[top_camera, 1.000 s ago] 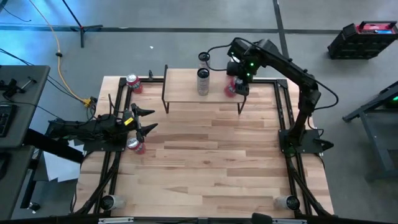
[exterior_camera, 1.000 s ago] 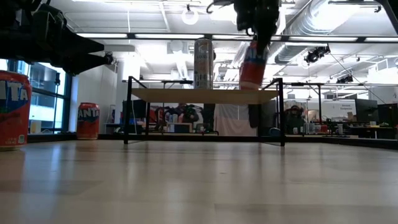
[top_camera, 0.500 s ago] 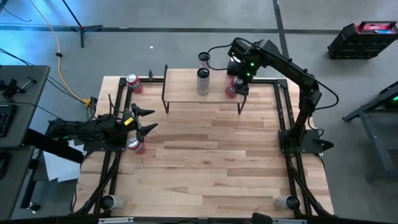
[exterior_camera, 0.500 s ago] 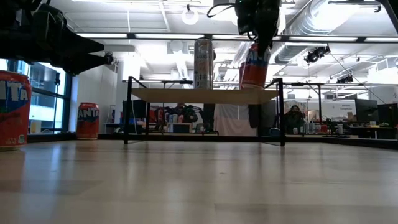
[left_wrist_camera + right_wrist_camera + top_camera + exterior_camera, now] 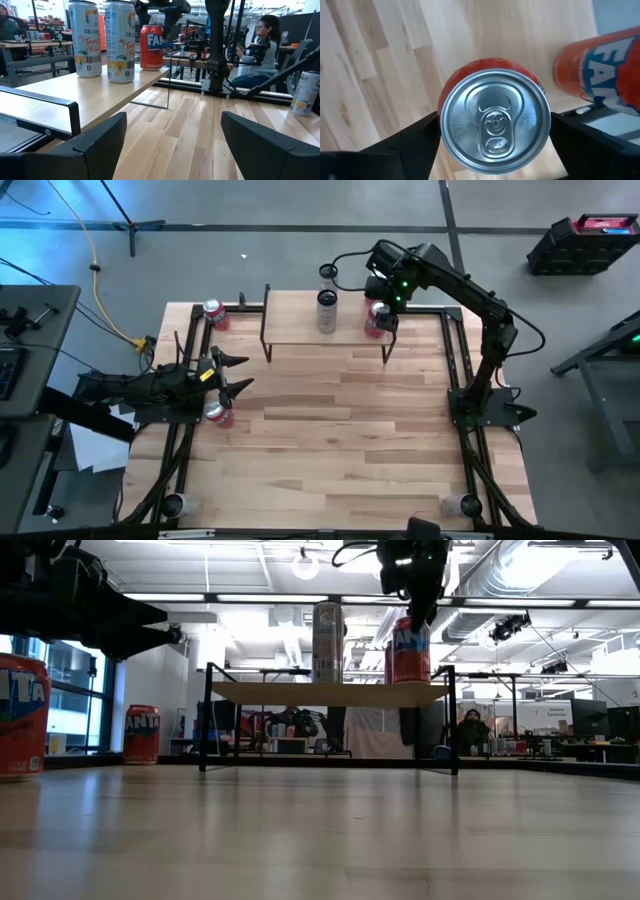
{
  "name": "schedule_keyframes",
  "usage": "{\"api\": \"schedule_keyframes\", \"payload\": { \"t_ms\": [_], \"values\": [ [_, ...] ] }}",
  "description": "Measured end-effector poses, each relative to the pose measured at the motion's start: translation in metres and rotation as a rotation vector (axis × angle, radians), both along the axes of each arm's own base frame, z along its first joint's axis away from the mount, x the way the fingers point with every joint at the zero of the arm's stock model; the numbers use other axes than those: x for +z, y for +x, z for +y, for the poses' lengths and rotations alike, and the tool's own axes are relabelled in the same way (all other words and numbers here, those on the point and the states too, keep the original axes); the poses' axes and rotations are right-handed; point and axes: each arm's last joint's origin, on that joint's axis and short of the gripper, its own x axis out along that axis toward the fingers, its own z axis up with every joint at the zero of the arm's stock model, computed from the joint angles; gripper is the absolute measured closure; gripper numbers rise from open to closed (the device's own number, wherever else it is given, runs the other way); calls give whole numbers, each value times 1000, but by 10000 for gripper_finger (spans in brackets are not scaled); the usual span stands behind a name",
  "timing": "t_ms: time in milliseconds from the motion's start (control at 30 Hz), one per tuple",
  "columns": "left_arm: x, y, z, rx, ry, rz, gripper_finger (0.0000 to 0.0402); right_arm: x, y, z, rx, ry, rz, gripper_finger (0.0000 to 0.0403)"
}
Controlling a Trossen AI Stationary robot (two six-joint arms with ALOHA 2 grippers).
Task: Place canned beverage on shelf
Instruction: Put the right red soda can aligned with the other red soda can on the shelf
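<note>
- Right gripper [image 5: 492,145] sits directly above the red can [image 5: 377,319], fingers spread to either side of its rim; whether they touch it cannot be told
- The red can stands upright on the shelf [image 5: 300,330], near its right end
- A tall silver can [image 5: 326,311] stands nearby on the plank
- Left gripper [image 5: 238,373] waits open beside another red can [image 5: 215,413] at the table's left

Two tall cans [image 5: 326,311] crowd the shelf [image 5: 300,330] middle; its left part seems free.
</note>
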Motion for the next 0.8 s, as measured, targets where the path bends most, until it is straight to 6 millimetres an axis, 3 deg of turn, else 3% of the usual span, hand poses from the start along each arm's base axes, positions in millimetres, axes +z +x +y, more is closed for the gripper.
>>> {"api": "schedule_keyframes", "payload": {
  "t_ms": [233, 800],
  "values": [
    [0, 0, 0, 0, 0, 0, 88, 0, -2, 1, -6, -4, 22, 60],
    [0, 0, 0, 0, 0, 0, 88, 24, -24, 14, -108, -89, 1, 59]
  ]
}}
